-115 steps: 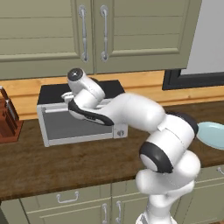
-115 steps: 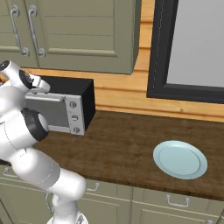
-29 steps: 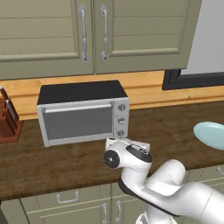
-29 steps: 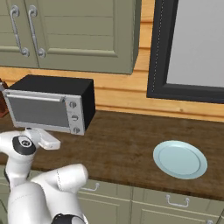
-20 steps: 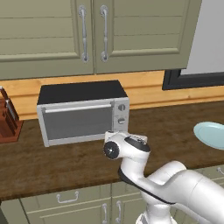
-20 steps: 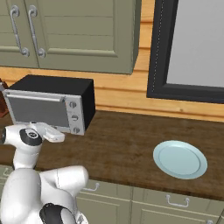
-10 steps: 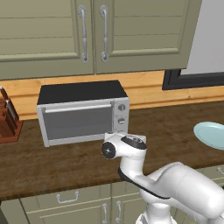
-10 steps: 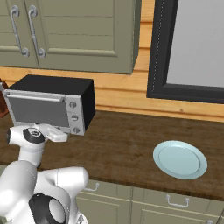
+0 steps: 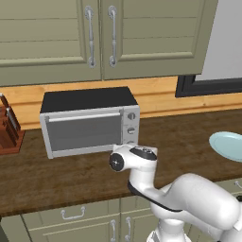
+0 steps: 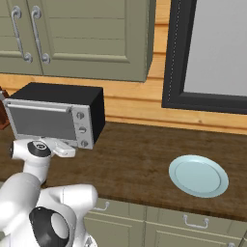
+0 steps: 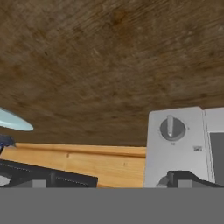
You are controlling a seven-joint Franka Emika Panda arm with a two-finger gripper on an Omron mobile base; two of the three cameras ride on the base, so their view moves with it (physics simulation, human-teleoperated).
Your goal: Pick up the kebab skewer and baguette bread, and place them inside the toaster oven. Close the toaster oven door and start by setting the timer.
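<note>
Dark wood-grain tabletop (image 9: pixel 56 177) spans the lower half of both base views. Light wooden backsplash (image 9: pixel 156 92) runs behind it. Olive-green upper cabinets (image 9: pixel 142 38) with curved metal handles (image 9: pixel 112 35) fill the top of the left base view. Black-framed window (image 10: pixel 212 53) at upper right of the right base view. Matching lower cabinet drawers (image 10: pixel 193 226) along the bottom edge. Lighting even, no strong shadows.

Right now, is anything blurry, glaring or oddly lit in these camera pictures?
Left base view: flat, even rendered light, no glare on the oven door. Right base view: sharp, with soft shading beside the oven. Hand view: rolled upside down, counter grain smeared and soft, plate foreshortened to a sliver.
</note>
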